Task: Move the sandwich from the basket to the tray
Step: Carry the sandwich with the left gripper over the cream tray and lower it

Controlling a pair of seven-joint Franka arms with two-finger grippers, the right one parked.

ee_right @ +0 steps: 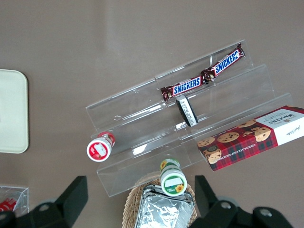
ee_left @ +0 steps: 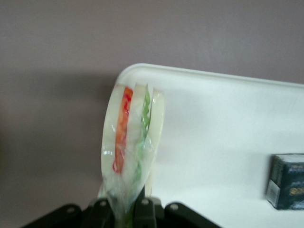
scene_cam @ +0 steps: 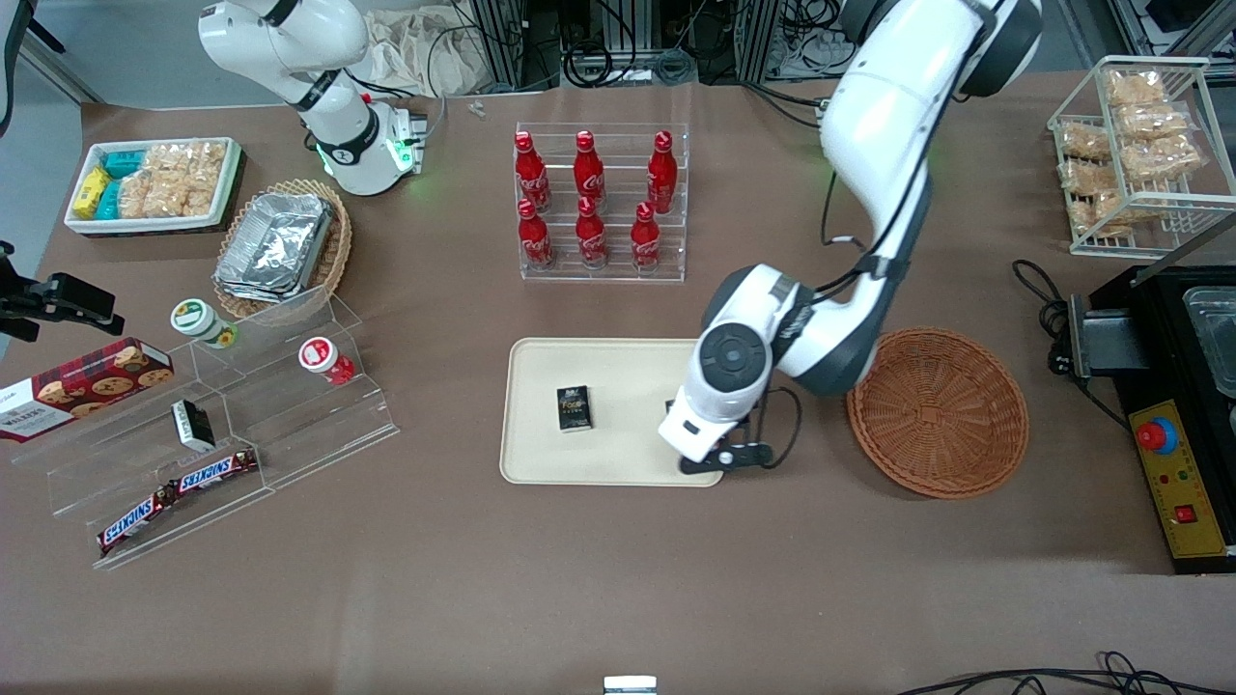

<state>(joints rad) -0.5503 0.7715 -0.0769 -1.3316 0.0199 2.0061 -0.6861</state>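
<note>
In the left wrist view my gripper is shut on the clear-wrapped sandwich, pale bread with orange and green filling, held over a rounded corner of the cream tray. In the front view the gripper hangs over the tray's corner nearest the camera, at the end toward the reddish-brown wicker basket. The arm hides the sandwich there. The basket holds nothing that I can see.
A small dark box lies on the tray, also seen in the left wrist view. A clear rack of red cola bottles stands farther from the camera than the tray. Clear acrylic shelves with snacks lie toward the parked arm's end.
</note>
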